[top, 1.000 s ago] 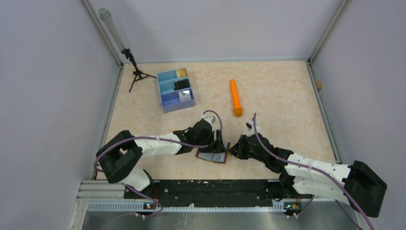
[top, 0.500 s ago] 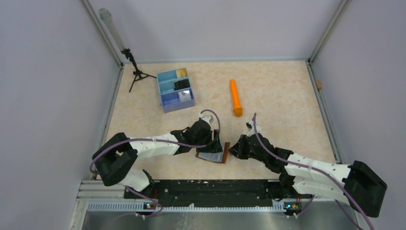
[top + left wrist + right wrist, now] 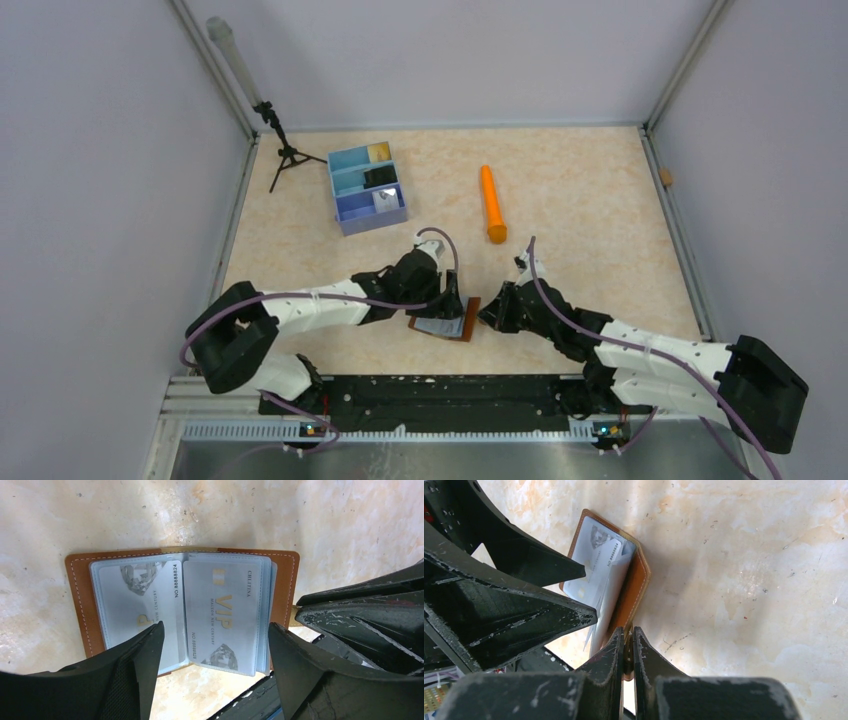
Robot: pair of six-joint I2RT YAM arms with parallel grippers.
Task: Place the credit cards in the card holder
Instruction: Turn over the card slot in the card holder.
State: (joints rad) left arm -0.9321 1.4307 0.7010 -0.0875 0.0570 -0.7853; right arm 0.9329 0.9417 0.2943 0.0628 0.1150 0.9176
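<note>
The card holder (image 3: 80,595) lies open on the table with its right side held raised, brown leather with clear sleeves. Two silvery grey-blue credit cards sit in the sleeves, one on the left (image 3: 137,600) and a VIP one on the right (image 3: 222,610). My left gripper (image 3: 216,627) hovers open just above the holder, with a finger on each side of the VIP card and nothing in it. My right gripper (image 3: 627,632) is shut on the tab at the holder's (image 3: 636,587) right edge. In the top view the holder (image 3: 443,327) lies between the left gripper (image 3: 450,305) and the right gripper (image 3: 485,312).
A blue three-compartment tray (image 3: 372,221) stands further back on the left, holding a tan-gold card (image 3: 379,152), a black one (image 3: 380,177) and a white one (image 3: 384,199). An orange cylinder (image 3: 491,203) lies behind the grippers. A small black tripod (image 3: 283,150) stands at the back left.
The left arm's elbow has swung a little to the left while its gripper stays over the holder. The right arm and the holder have hardly moved.
</note>
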